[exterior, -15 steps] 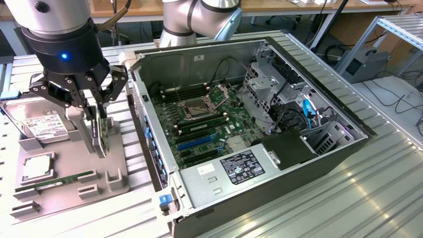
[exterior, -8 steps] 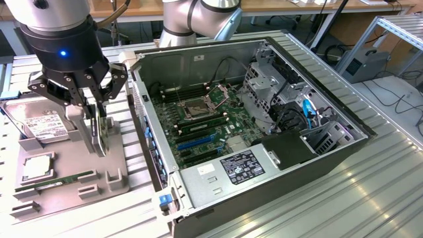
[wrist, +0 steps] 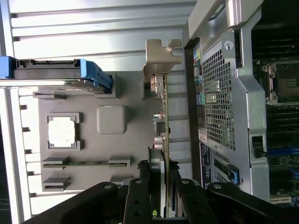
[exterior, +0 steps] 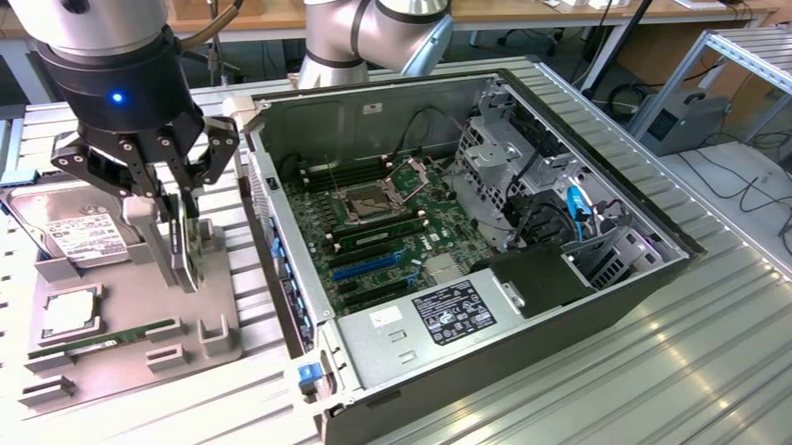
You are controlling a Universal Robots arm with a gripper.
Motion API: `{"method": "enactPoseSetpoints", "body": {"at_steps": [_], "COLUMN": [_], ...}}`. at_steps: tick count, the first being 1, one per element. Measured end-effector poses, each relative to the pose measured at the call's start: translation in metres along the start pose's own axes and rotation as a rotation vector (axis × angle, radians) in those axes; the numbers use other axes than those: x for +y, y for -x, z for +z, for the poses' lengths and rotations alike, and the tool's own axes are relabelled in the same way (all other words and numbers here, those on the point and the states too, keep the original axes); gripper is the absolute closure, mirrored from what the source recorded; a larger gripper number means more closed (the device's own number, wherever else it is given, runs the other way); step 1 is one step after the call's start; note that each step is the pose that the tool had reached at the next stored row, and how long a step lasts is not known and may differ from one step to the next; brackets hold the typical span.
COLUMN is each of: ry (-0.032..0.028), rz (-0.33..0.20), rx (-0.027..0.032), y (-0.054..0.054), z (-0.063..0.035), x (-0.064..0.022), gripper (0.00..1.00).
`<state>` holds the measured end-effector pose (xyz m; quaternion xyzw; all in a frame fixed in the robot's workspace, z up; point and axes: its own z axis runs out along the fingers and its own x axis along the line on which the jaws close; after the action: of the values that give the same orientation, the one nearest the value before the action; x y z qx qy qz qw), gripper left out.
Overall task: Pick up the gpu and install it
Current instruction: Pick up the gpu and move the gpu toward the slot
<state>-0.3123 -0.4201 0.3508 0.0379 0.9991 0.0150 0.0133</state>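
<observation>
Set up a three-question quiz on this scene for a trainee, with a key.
1. True or false: the gpu lies flat on the grey tray.
2. Pick one. The gripper is: A) open beside the gpu; B) shut on the gpu; C) shut on nothing.
3. Fill in: on the tray, the ___ sits between the hard drive and the RAM stick.

Key: 1 false, it stands on edge; 2 B; 3 CPU.
</observation>
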Motion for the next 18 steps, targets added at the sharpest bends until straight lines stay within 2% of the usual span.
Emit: {"method": "enactPoseSetpoints", "body": {"at_steps": [18], "ry": [0.0], "rz": [0.0], "rx": [0.0001], "y": [0.0001], "z": [-0.005], "x": [0.0002], "gripper": [0.73]}}
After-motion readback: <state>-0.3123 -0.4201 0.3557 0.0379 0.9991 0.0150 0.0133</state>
